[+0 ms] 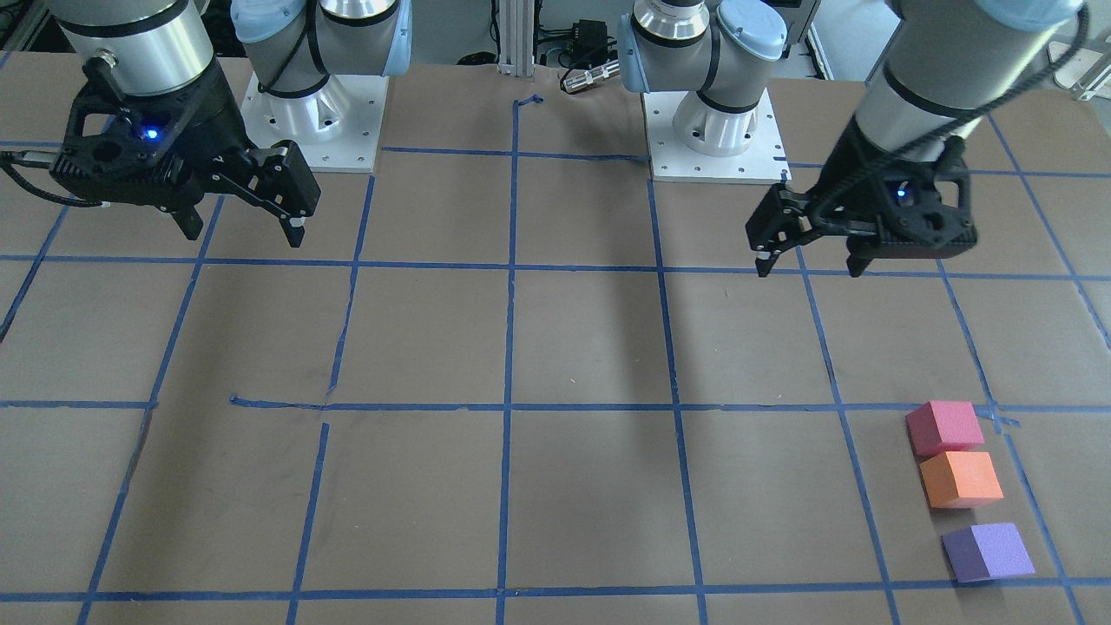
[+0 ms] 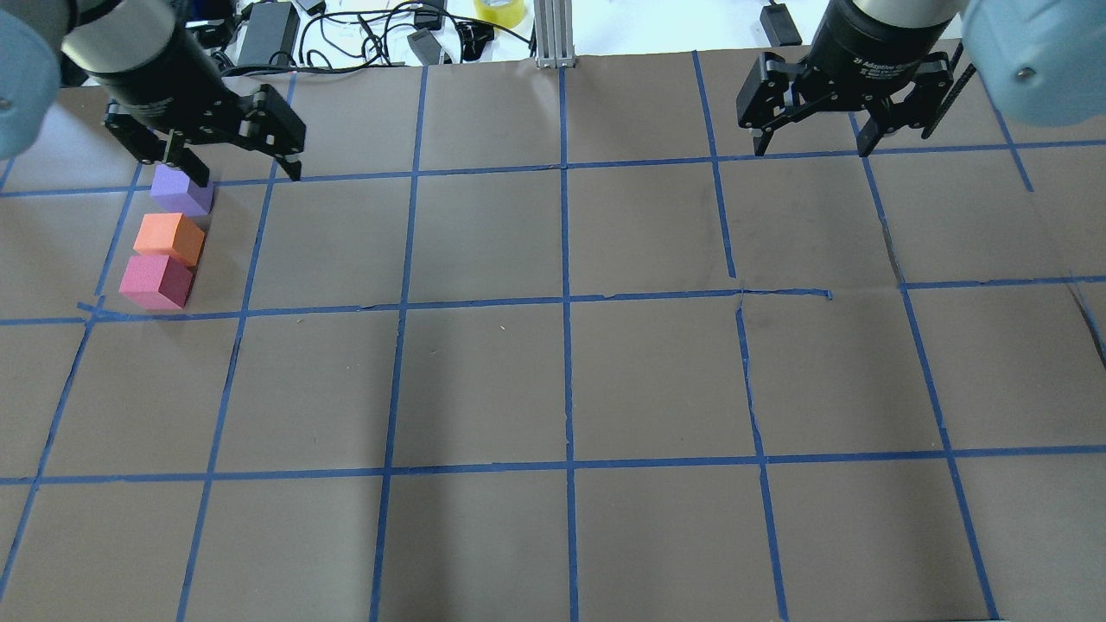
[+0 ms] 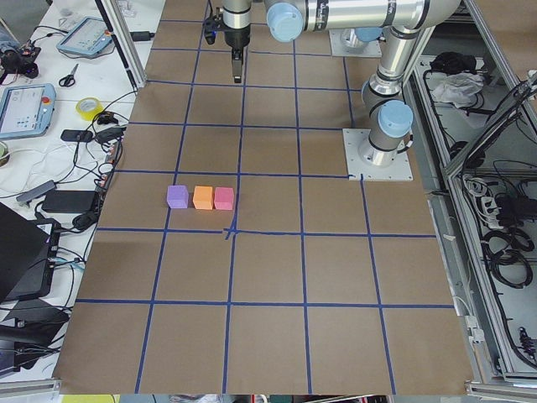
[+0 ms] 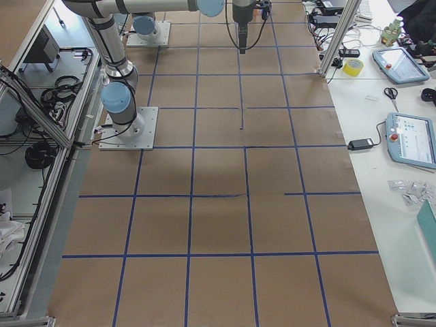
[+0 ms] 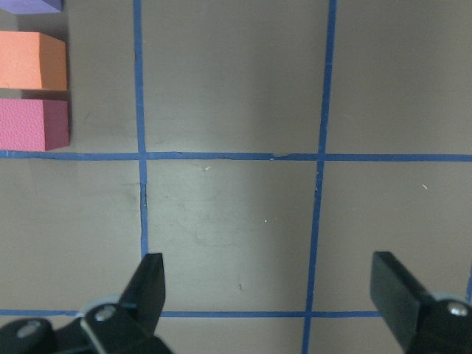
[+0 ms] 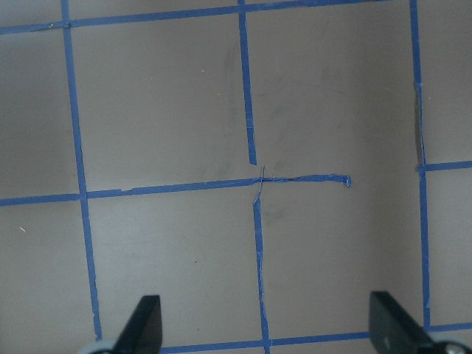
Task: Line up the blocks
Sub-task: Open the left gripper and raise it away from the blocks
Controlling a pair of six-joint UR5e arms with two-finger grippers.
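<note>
You have pink block (image 1: 944,427), orange block (image 1: 960,479), purple block (image 1: 988,552) in one row, purple slightly apart. Left gripper (image 1: 809,267), right gripper (image 1: 245,236): spread wide, empty.

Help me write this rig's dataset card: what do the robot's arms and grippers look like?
The left arm and right arm are silver-grey tubes with pale blue joint caps and black rings. The left gripper and right gripper are black, two-fingered, with skeletal linkage frames. Each wrist mount shows a blue light and a black cable; white lettering marks the right gripper's collar.
</note>
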